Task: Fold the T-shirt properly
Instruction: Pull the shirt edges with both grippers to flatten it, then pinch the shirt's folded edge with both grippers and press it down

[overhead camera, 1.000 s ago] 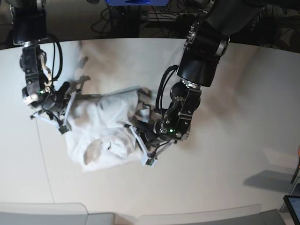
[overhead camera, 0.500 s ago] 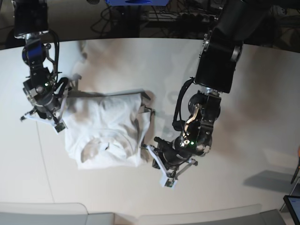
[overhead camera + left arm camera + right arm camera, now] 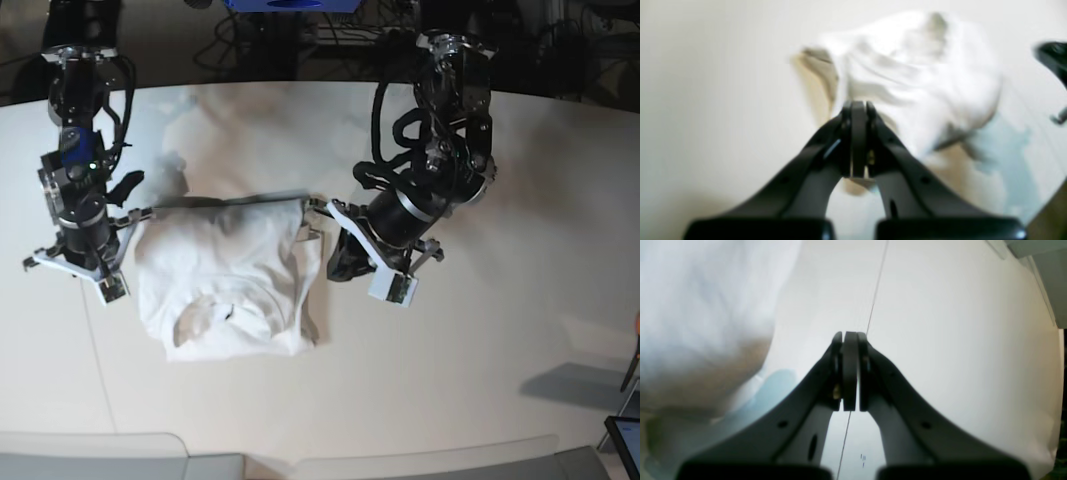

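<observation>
The white T-shirt lies on the table as a folded, wrinkled, roughly square bundle with the collar toward the near edge. My left gripper hovers just right of it, shut and empty; in the left wrist view its shut fingertips point at the blurred T-shirt. My right gripper hangs just left of the shirt, also shut on nothing. In the right wrist view the right gripper is over bare table, with the T-shirt at the upper left.
The off-white table has a thin seam line running under the right gripper. Cables and dark gear sit behind the far edge. Grey panels line the near edge. A tablet corner shows at the bottom right.
Both arms have pulled away from the shirt: the left gripper swung out from its right edge and rose; the right one backed off to the left. The shirt now lies flatter and squarer.
</observation>
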